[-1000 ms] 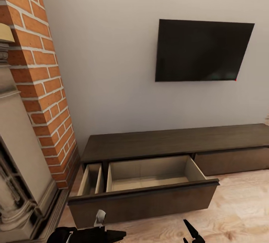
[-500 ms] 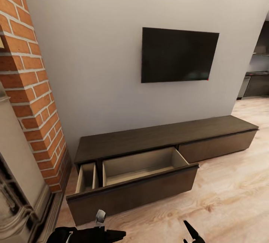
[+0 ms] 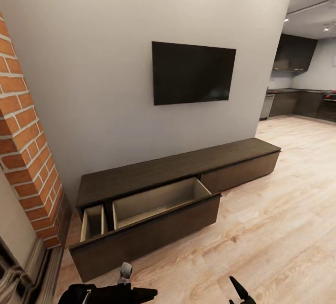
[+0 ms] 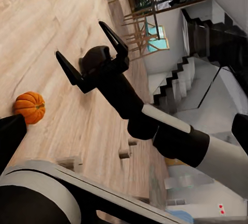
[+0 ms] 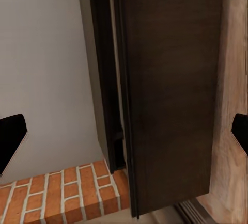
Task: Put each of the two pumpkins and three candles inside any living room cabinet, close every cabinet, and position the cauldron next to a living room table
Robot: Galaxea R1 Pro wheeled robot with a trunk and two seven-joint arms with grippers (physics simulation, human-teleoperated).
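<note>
I read no writing anywhere. The cabinet (image 3: 177, 171) runs along the wall under a dark TV (image 3: 193, 73), its wide left drawer (image 3: 144, 231) pulled out over the wood floor (image 3: 280, 229), with open floor to its right. My left wrist view shows the right end effector (image 4: 93, 51) spread and holding nothing, and one pumpkin (image 4: 29, 107) on the floor. The left end effector (image 3: 109, 292) is cut off; I cannot tell its state.

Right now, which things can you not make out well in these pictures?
- Head view: the open drawer of the cabinet; its front panel hides part of the floor inside.
- Head view: the right gripper is cut by the lower edge.
- Left wrist view: one pumpkin lies on the floor; the cauldron is partly hidden behind the right gripper.
- Head view: the kitchen is too far for detail.
</note>
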